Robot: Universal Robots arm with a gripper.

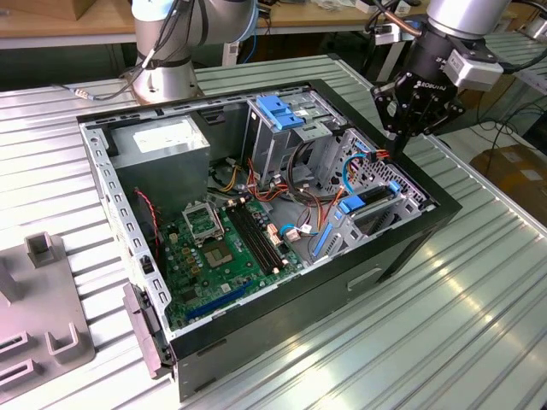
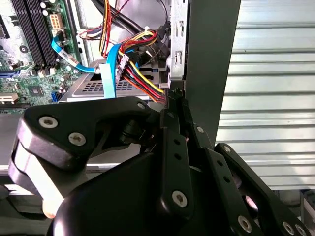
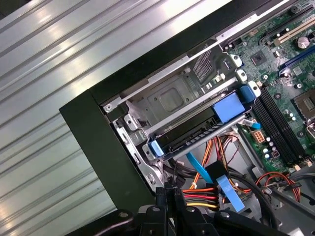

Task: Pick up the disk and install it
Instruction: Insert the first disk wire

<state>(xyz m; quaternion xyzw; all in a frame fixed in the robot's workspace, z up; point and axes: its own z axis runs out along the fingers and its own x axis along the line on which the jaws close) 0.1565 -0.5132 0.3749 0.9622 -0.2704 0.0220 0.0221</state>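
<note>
exterior view / gripper: gripper [image 1: 396, 147] hangs over the case [image 1: 282, 333] corner on the exterior view's right, tips pointing down
exterior view / disk: disk [image 1: 373, 201] lies in the bay under the gripper, lower and toward the exterior view's left, apart from the tips
exterior view / long axis: runs along the case's near side wall, blue rail tabs at both ends
exterior view / surface: ribbed metal desk [image 1: 479, 299] carries the case; 1 arm, so no choice of side
second wrist view / gripper state: fingers nearly together, cables pinched
second wrist view / room: tips sit just beside the case wall and pinch the cable bundle [image 2: 142, 73]; tight
first wrist view / disk: sits flat inside the grey bay frame [image 3: 170, 98]; looks seated, my read
first wrist view / gap: coloured cables lie between gripper tips and disk; motherboard [image 3: 275, 64] is beyond the disk's handle end
</note>
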